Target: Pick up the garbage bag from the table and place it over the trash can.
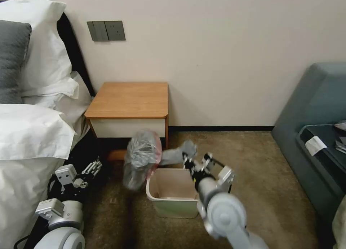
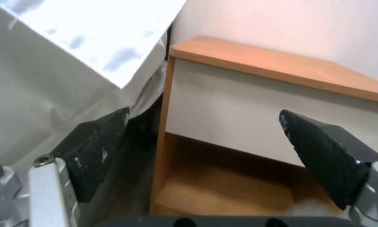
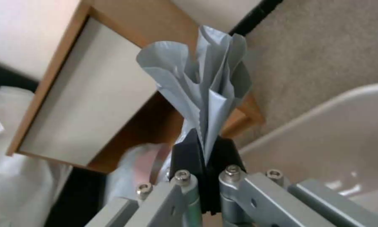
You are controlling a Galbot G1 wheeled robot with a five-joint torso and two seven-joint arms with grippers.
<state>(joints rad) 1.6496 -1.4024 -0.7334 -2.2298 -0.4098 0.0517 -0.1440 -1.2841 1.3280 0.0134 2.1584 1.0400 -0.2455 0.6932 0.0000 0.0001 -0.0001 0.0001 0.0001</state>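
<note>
- right end effector (image 3: 203,148) pinches the garbage bag (image 1: 141,158) by one bunched end — it hangs limp just left of the trash can (image 1: 173,195).
- thin, light, slippery film; best gripped at the gathered edge.
- left end effector (image 2: 201,157) spread, idle near the bed.

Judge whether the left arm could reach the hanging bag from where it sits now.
Probably yes: the left gripper sits open and low by the bed, with bare carpet between it and the garbage bag hanging from the right gripper.

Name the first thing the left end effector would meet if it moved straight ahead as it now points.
Probably the table: the open left end effector faces its white drawer front and lower shelf, with nothing between, though depth is unclear.
</note>
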